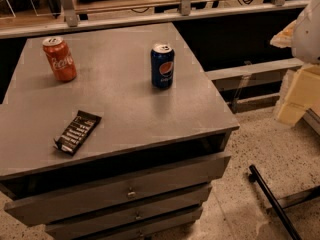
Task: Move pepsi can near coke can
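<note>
Jaws: whether they stand wide or narrow cannot be told. Only a pale rounded mass and the fingers of the gripper (306, 31) show, cut off by the right edge of the view. It hangs off the table side, clear of the grey cabinet (125, 101), and holds nothing that can be seen.

Pepsi can (162, 66): upright on the cabinet top, well apart from the gripper, to its left and a little lower in the view. It is free of contact, with nothing beside it.

Coke can (60, 59): upright near the far left corner of the top. Seen from the gripper it lies beyond the pepsi can, the farther of the two. A broad stretch of bare surface separates the cans; they are not near each other.

Other items: a dark wrapped snack bar (77, 132) lies flat toward the front of the top, farther from the gripper than the pepsi can and off the straight line between the cans. Drawers (131, 193) are below. The pale blocks (300, 96) at the right are the gripper's fingers.

Finding: no part of the task appears done. Judged outstanding are the reach leftward to the pepsi can, the grasp, the carry across toward the coke can, and the release beside it without tipping either can.
</note>
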`<state>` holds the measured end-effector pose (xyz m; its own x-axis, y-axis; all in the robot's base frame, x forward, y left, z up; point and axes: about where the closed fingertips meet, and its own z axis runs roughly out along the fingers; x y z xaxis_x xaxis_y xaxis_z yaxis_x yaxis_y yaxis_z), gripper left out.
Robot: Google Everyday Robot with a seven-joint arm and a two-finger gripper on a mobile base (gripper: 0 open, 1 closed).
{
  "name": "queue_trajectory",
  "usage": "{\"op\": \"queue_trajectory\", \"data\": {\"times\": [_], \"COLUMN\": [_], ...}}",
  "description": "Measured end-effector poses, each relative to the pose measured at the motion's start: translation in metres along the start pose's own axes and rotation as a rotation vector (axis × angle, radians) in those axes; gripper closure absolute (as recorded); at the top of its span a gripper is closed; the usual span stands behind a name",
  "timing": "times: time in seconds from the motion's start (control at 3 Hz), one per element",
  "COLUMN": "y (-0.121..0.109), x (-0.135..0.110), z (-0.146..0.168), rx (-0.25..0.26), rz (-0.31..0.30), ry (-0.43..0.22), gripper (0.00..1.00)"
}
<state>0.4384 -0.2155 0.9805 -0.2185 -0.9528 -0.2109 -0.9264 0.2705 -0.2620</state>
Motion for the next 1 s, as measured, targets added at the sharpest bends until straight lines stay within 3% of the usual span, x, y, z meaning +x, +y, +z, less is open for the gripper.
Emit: {"op": "queue_trajectory", "data": {"times": [0.67, 1.0], "y": [-0.003, -0.034], "x": [-0.004, -0.038], "z": [-0.001, 0.011], "rx": [0.015, 0.039], "rz": [0.001, -0.033], "ry": [-0.022, -0.092], "gripper": [0.0, 0.0]}}
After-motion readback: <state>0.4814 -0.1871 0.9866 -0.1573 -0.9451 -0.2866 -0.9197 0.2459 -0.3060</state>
